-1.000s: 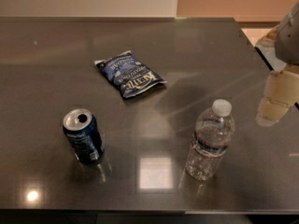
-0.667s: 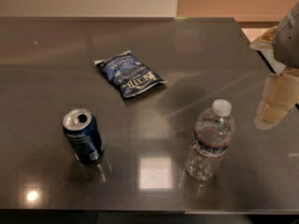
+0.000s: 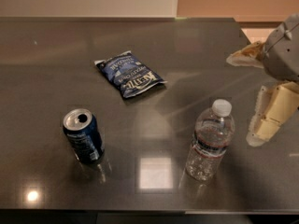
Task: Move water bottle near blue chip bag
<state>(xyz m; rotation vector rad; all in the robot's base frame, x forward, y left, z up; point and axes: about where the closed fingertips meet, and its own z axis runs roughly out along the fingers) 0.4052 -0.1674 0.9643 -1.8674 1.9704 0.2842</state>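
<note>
the end effector [image 3: 244, 99] hangs spread and empty at the right edge, beside the upright water bottle [image 3: 210, 141] on the surface [image 3: 46, 78]. a high or glancing grab could topple that light bottle, well apart from the blue chip bag [image 3: 130, 74].

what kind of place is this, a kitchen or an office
Probably an office break area, not certain: a glossy dark countertop holds a water bottle, blue chip bag and soda can. The gripper hangs open beside the bottle.
</note>
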